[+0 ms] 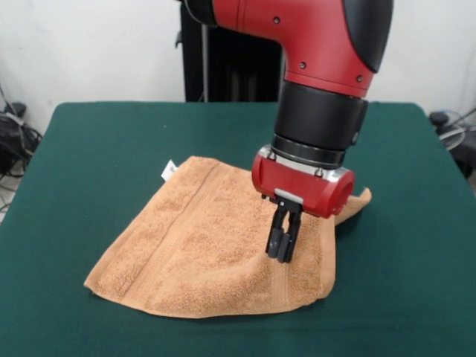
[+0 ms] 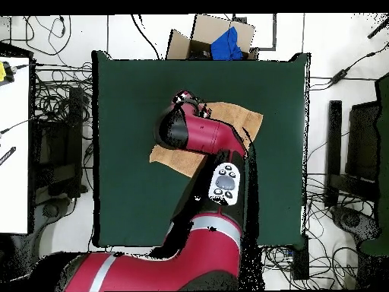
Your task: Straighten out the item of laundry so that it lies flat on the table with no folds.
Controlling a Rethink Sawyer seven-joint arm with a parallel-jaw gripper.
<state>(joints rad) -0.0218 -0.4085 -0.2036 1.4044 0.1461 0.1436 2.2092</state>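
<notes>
The item of laundry [image 1: 201, 245] is an orange-tan terry towel lying on the green table [image 1: 111, 149], with a small white tag [image 1: 169, 170] at its far left corner. Its right side is doubled over in a fold, and one corner [image 1: 358, 202] sticks out behind the arm. My gripper [image 1: 282, 251] points down onto the towel near that right-hand fold, its black fingers close together and shut, tips above the cloth. From overhead the towel [image 2: 241, 118] shows partly under the red arm [image 2: 199, 135], which hides the gripper.
Cables and equipment lie on the floor around the table. A cardboard box [image 2: 209, 34] with something blue in it stands beyond the table's top edge in the overhead view. A white desk [image 2: 14, 144] is at the left.
</notes>
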